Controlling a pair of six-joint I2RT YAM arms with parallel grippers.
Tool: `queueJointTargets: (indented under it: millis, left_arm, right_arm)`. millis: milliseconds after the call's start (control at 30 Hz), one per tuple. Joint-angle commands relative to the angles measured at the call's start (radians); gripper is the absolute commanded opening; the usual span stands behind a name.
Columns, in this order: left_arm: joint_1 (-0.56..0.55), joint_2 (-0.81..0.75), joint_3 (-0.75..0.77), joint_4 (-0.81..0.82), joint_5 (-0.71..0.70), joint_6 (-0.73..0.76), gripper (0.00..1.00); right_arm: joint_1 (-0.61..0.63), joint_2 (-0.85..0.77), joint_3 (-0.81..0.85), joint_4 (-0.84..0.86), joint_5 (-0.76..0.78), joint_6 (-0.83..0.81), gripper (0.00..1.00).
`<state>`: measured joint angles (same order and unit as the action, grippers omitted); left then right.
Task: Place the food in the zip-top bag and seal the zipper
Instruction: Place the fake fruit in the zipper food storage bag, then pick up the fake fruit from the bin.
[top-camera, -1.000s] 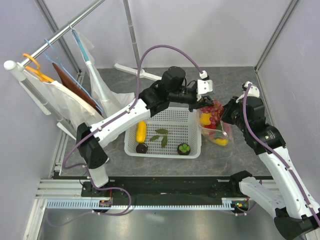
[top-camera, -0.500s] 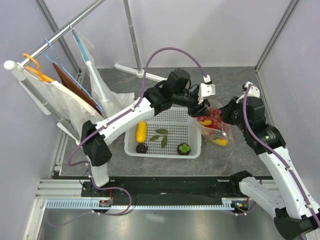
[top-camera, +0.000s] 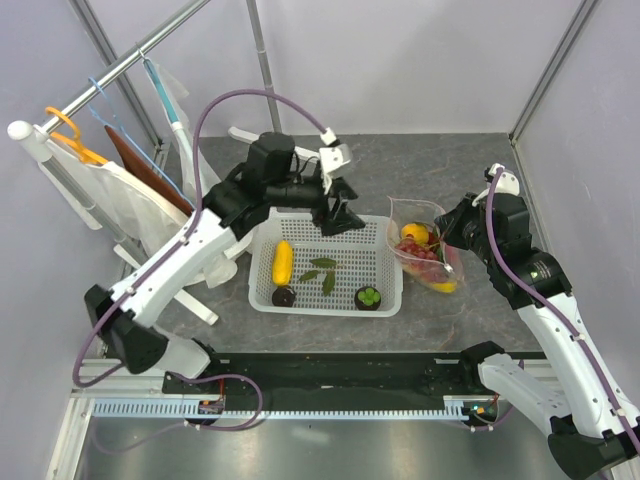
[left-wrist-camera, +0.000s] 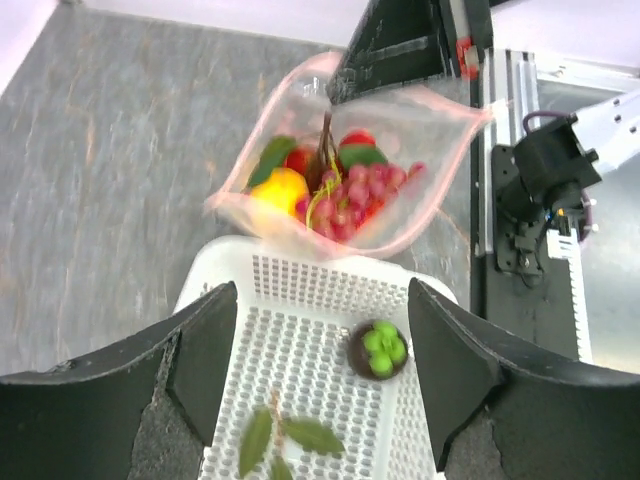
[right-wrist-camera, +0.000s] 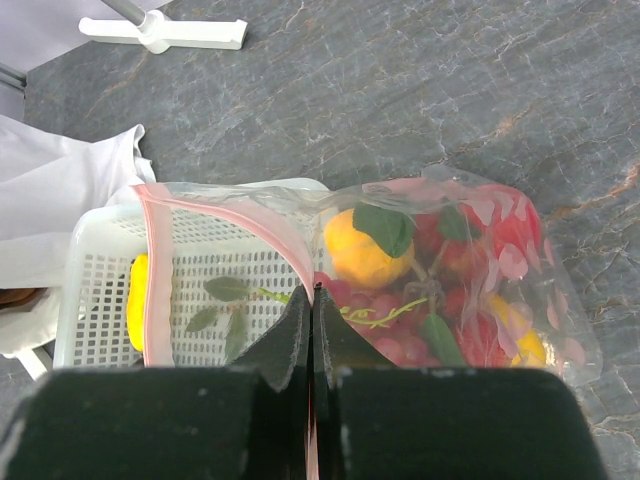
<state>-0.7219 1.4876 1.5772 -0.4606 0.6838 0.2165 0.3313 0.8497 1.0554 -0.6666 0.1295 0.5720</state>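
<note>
The zip-top bag (top-camera: 428, 252) stands open just right of the white mesh basket (top-camera: 385, 262), with an orange (right-wrist-camera: 362, 250), purple grapes (right-wrist-camera: 385, 318) and red fruits inside. My right gripper (right-wrist-camera: 312, 298) is shut on the pink zipper (right-wrist-camera: 152, 270) at the bag's mouth and holds it up. The left gripper (top-camera: 336, 216) hangs open and empty above the basket's far side, its fingers (left-wrist-camera: 212, 345) wide apart. A yellow mango (top-camera: 283, 262) and two dark mangosteens (top-camera: 369, 298) (top-camera: 284, 296) lie in the basket with loose green leaves (top-camera: 322, 272).
A clothes rail with hangers and hanging bags (top-camera: 100, 150) fills the left side. A white stand foot (top-camera: 270, 143) lies on the grey table behind the basket. White cloth (right-wrist-camera: 50, 190) lies left of the basket.
The left gripper has opened, let go at the bag's mouth and swung back left over the basket. The right gripper and the bag stayed put.
</note>
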Motion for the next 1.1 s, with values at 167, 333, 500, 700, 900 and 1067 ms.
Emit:
queueJointTargets:
  millis: [167,333,500,700,900,1067]
  left_arm:
    - [-0.04,-0.027,-0.345,0.08,-0.041,0.009,0.71]
    - [-0.122,0.114,-0.329,0.082,-0.087,0.015,0.7]
    - [-0.174,0.209,-0.322,0.105,-0.107,-0.025,0.71]
    - [-0.177,0.295,-0.318,0.126,-0.174,-0.071,0.75]
    - [-0.183,0.333,-0.322,0.126,-0.22,-0.048,0.74]
    - [-0.183,0.361,-0.324,0.122,-0.283,-0.02,0.75]
  right_arm:
    - [-0.002,0.011,0.04,0.027,0.001,0.003,0.0]
    - [-0.003,0.014,0.037,0.025,0.004,0.0,0.0]
    - [-0.002,0.009,0.032,0.022,0.01,-0.008,0.0]
    - [-0.003,0.011,0.026,0.021,0.009,-0.011,0.0]
    - [-0.002,0.006,0.025,0.021,0.009,-0.012,0.0]
    - [-0.002,0.005,0.017,0.021,0.007,-0.009,0.0]
